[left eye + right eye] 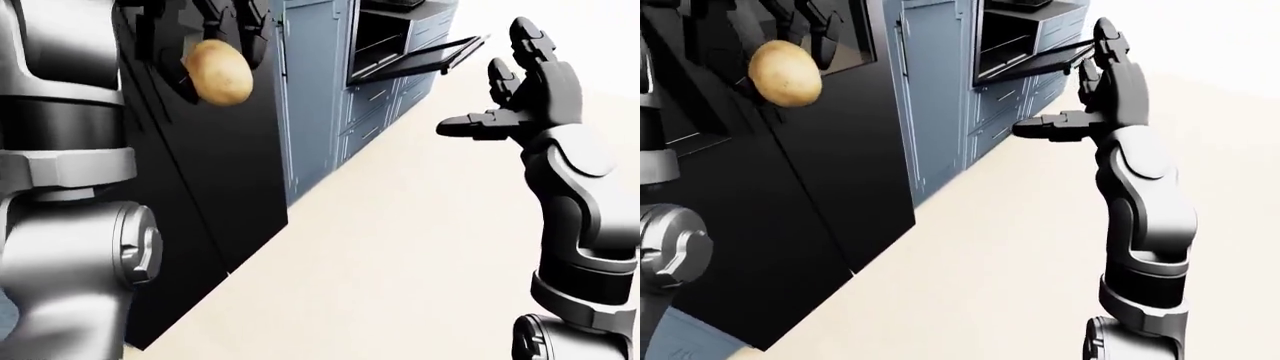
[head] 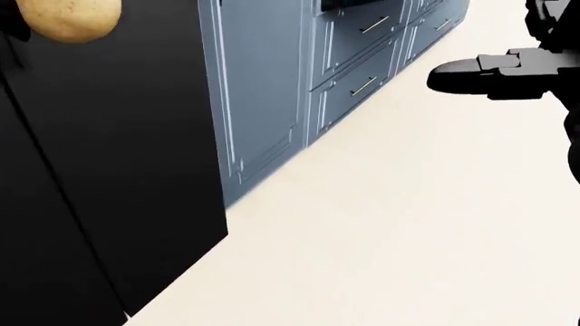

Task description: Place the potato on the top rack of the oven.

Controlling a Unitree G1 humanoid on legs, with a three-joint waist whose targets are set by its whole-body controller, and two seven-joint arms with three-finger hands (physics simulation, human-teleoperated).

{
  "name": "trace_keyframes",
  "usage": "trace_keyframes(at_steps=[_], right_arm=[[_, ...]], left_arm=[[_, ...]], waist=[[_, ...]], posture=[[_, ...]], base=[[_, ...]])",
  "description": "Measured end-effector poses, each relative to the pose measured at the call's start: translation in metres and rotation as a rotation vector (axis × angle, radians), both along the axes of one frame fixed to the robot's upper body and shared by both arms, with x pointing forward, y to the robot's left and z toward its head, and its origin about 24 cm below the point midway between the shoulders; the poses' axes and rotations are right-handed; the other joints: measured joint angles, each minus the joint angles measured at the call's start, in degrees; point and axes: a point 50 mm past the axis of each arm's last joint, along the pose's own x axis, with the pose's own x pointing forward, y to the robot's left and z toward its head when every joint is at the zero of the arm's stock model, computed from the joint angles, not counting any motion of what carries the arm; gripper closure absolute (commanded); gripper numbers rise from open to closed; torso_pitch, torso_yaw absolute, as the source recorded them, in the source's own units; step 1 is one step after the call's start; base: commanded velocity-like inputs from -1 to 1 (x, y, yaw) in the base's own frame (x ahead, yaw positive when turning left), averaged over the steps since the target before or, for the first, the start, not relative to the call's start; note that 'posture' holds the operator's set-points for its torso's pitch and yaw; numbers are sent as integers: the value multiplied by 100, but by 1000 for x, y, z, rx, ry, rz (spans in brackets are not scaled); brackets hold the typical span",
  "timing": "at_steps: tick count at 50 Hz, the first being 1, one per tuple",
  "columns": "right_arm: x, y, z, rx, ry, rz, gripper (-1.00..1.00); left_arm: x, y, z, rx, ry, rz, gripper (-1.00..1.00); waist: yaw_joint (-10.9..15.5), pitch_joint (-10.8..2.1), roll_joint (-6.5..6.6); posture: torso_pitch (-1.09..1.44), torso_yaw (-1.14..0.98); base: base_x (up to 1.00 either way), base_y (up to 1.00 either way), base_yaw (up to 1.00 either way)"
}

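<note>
A tan potato (image 1: 219,71) hangs high in the left-eye view, with my left hand (image 1: 212,34) shut on it from above; its dark fingers wrap the top. In the head view only the potato's lower part (image 2: 71,19) shows at the top left. The oven (image 1: 385,41) stands far up the row of blue cabinets, its door (image 1: 425,60) folded down and racks visible inside. My right hand (image 1: 510,105) is raised at the right, fingers spread and open, holding nothing.
A tall black refrigerator (image 1: 215,195) fills the left side next to me. Blue cabinets and drawers (image 2: 349,68) run from it toward the oven. Pale cream floor (image 2: 408,224) stretches along the right of the cabinets.
</note>
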Motion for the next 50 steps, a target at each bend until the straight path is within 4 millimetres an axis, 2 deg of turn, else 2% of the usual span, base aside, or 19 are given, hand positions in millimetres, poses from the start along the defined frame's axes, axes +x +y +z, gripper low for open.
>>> trace_keyframes(at_steps=[3, 8, 9, 11, 12, 14, 16, 19, 22, 24, 25, 27, 29, 30, 36, 39, 42, 44, 50], right_arm=[[3, -3, -9, 7, 53, -16, -100], [1, -1, 0, -4, 12, -18, -100], [1, -1, 4, -8, -4, -21, -100], [-1, -2, 9, -14, -33, -30, -100], [-1, -2, 9, -16, -35, -31, -100], [2, 2, -1, -11, 1, -18, -100], [7, 7, -11, -15, 56, 4, -100], [9, 4, -13, -12, 72, -9, -100], [5, 0, -5, -2, 26, -17, -100], [1, -1, 4, -6, -23, -16, -100], [-1, -1, 7, -6, -42, -15, -100], [2, 0, 2, 12, -24, -2, -100], [4, -2, -9, 23, 31, -3, -100], [4, -2, -9, 24, 40, -5, -100], [-2, -4, 7, 16, -42, -16, -100], [-1, -3, 7, 15, -35, -12, -100], [3, 4, -5, 17, 14, 19, -100], [4, 3, -8, 21, 37, 20, -100], [1, -2, 1, 22, -4, -11, -100]], left_arm=[[5, -1, -8, 22, 47, 4, 95], [-1, 2, 5, 7, -6, 7, 95], [-4, 2, 10, 5, -30, 4, 95], [-9, 0, 17, -3, -66, -8, 95], [-9, 0, 17, -4, -66, -9, 95], [-3, 4, 7, -1, -25, 3, 95], [6, 10, -6, 2, 50, 36, 95], [5, 8, -4, 13, 51, 40, 95], [2, 6, 3, 10, 17, 28, 95], [-1, 6, 9, 4, -2, 26, 95], [-2, 6, 13, 2, -13, 24, 95], [-2, 6, 10, 3, -10, 20, 95], [1, 3, 5, 16, 16, 16, 96], [1, 3, 4, 19, 20, 16, 96], [-5, 6, 16, 7, -28, 15, 95], [-6, 5, 20, 6, -42, 9, 96], [-2, 10, 12, 0, -9, 28, 96], [-1, 9, 11, 5, -3, 31, 95], [-2, 6, 10, 6, -2, 22, 95]], waist=[[-70, -5, -62], [-123, -138, 160], [-114, -145, 145], [-111, -131, 217], [-93, -119, 345], [-21, -74, 348], [102, 32, 461], [86, 166, 308], [75, 214, 182], [60, 142, 20], [15, 71, -136], [-77, -9, -120], [-187, -178, -293], [-200, -237, -316], [-69, -239, 121], [-1, -290, 512], [64, -250, 583], [1, -260, 551], [-109, -187, 163]], posture=[[0, 0], [0, 0], [0, 0], [0, 0], [0, 0], [0, 0], [0, 0], [0, 0], [0, 0], [0, 0], [0, 0], [0, 0], [0, 0], [0, 0], [0, 0], [0, 0], [0, 0], [0, 0], [0, 0]], base=[[57, 0, 0], [42, 0, 0], [0, 0, 0], [0, 0, 0], [0, 0, 0], [-53, 0, 0], [0, 0, 0], [0, 0, 0], [0, 0, 0], [0, 0, 0], [-13, 0, -73], [-27, 0, -100], [-27, 0, -100], [-27, 0, -100], [-30, 0, -100], [-29, 0, -100], [-30, 0, -100], [-29, 0, -100], [-30, 0, -100]])
